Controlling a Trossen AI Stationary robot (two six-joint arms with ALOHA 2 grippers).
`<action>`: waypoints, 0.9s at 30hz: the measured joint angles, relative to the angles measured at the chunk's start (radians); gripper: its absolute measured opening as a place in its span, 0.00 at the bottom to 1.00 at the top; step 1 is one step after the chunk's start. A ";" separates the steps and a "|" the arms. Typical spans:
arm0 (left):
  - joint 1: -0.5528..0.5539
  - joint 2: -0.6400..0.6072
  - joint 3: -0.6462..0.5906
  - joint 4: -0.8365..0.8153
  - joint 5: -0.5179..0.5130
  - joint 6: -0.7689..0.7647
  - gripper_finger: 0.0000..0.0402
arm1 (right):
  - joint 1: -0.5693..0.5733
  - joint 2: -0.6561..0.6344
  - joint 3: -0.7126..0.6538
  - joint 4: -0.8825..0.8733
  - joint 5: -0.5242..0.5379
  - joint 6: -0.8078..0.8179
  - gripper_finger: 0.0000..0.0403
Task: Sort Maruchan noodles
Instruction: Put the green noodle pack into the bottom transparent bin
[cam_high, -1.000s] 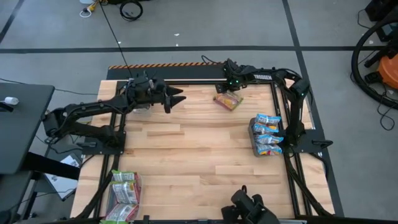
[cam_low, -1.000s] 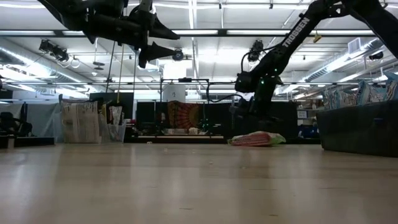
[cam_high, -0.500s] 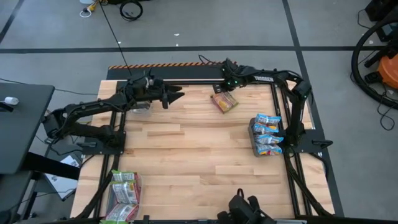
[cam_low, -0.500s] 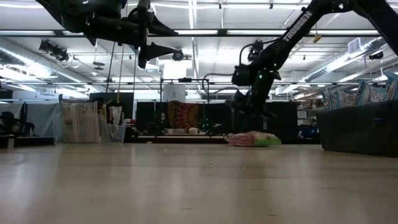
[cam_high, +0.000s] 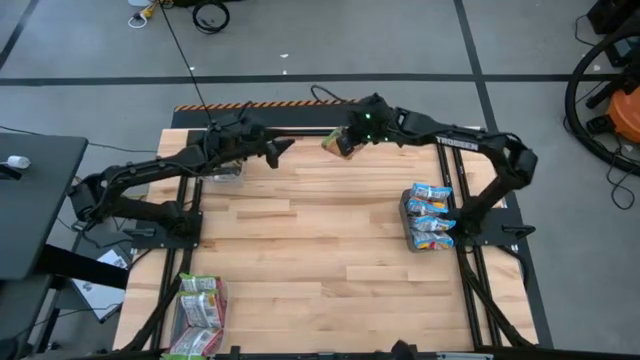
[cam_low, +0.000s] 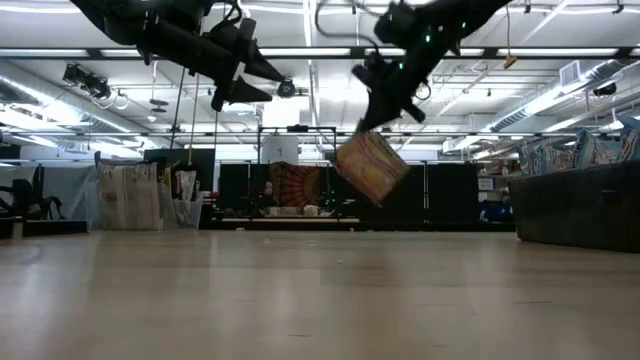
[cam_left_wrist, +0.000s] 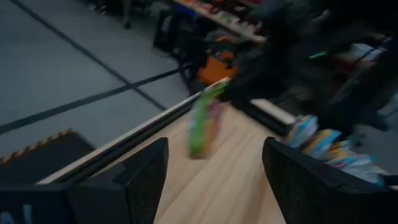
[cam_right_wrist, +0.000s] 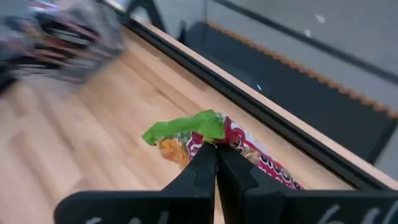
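One Maruchan noodle packet (cam_right_wrist: 186, 134), green and red, hangs in the air over the table's far edge, with my right gripper (cam_right_wrist: 215, 154) shut on it. It also shows in the high view (cam_high: 335, 143) and the low view (cam_low: 372, 167). My left gripper (cam_high: 284, 150) stands open above the far left of the table, pointing at the packet (cam_left_wrist: 204, 121) from a short way off, touching nothing. Blue-white packets (cam_high: 431, 215) stand in a bin at the right edge, and green-white packets (cam_high: 200, 303) lie in a bin at the near left corner. My right gripper pinches the packet between its two fingers at one edge (cam_right_wrist: 219, 138), beside the green end. The fingers slant down from above (cam_low: 385, 112). The packet hangs tilted below them (cam_low: 372, 170), lifted clear of the table.
A clear bin (cam_high: 226, 174) sits under the left arm at the far left. The dark bin wall (cam_low: 580, 205) stands at the right edge. Bare wood (cam_high: 310, 240) spreads across the table's middle. A black rail (cam_right_wrist: 280, 124) runs along the far edge.
My right gripper has taken the packet, which lay on the table near the far edge, and lifted it clear. It has swung up and toward the table's left, toward my left gripper. The packet now hangs tilted below the fingers.
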 joint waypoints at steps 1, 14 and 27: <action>0.002 0.001 -0.001 -0.011 -0.017 -0.001 0.67 | 0.021 -0.013 0.000 0.005 0.017 -0.003 0.02; -0.128 0.224 -0.002 0.207 0.061 -0.017 0.79 | 0.170 -0.031 0.000 0.030 0.062 -0.074 0.02; -0.167 0.393 0.000 0.360 -0.023 0.050 0.79 | 0.210 -0.031 0.000 0.027 0.050 -0.143 0.02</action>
